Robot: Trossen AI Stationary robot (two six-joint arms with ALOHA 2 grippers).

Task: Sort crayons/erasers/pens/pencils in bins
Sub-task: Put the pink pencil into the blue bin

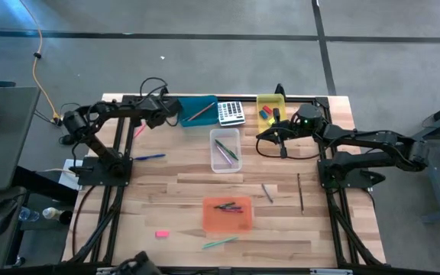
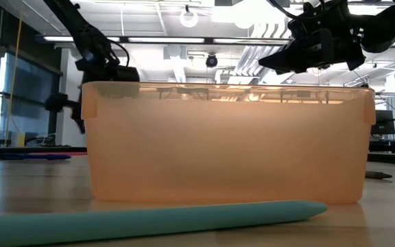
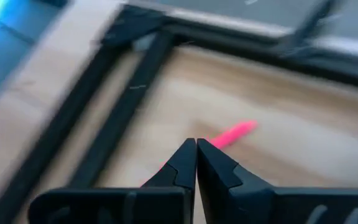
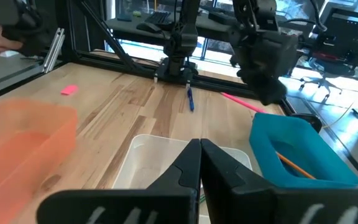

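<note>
The pink pencil [image 3: 232, 133] lies flat on the table [image 1: 166, 191] just ahead of the left gripper [image 3: 196, 149], whose fingers are pressed together and hold nothing. Judging by this, the step in hand is its pickup for the teal bin [image 1: 198, 111], which stands close beside the same gripper and already holds a tan pencil [image 4: 294, 164]. The fingers would need to be parted first, lowered astride the shaft near its middle, and closed across the long axis. That axis runs slantwise away from the fingertips, the far end pointing off towards the table's black frame rail [image 3: 247, 37]. The right gripper [image 4: 200, 152] waits, closed and empty, to the right of the clear bin [image 4: 148, 155].
</note>
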